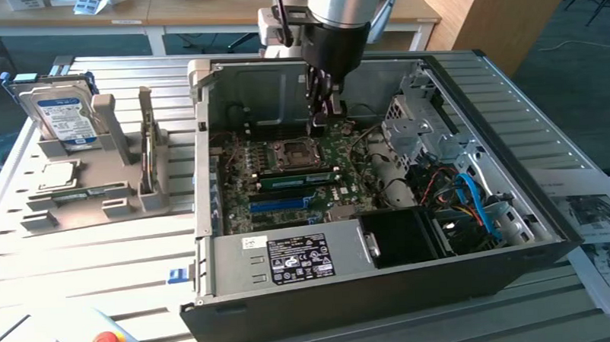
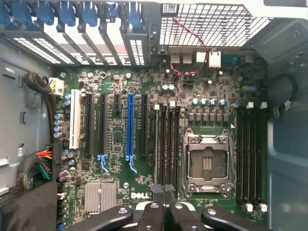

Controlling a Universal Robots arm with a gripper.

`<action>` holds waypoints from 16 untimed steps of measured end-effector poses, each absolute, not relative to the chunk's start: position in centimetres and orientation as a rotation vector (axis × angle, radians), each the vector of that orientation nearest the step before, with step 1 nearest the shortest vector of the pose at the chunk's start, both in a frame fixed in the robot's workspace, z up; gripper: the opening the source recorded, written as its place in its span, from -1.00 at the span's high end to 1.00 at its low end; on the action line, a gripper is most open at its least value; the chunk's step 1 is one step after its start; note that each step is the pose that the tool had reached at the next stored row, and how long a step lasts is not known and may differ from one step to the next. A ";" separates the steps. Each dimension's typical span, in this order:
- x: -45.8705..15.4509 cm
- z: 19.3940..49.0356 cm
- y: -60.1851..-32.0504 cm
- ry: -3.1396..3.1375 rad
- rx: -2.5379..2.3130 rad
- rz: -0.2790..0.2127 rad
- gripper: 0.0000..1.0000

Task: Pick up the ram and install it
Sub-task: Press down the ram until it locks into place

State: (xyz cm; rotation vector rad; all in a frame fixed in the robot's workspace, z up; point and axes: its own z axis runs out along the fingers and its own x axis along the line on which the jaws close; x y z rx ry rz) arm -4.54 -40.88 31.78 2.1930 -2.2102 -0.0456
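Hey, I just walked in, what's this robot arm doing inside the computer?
The arm has reached into the open computer case and its tool hangs shut above the motherboard, close to the empty processor socket. One of the memory slots beside the socket holds a green ram stick. No ram is pinched in the tool.
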 end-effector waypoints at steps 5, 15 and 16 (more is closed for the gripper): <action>-4.5 31.8 -40.9 -2.210 2.193 -0.046 0.80; -4.5 31.8 -40.9 -2.211 2.192 -0.046 0.80; -4.5 31.8 -40.9 -2.219 2.184 -0.046 0.80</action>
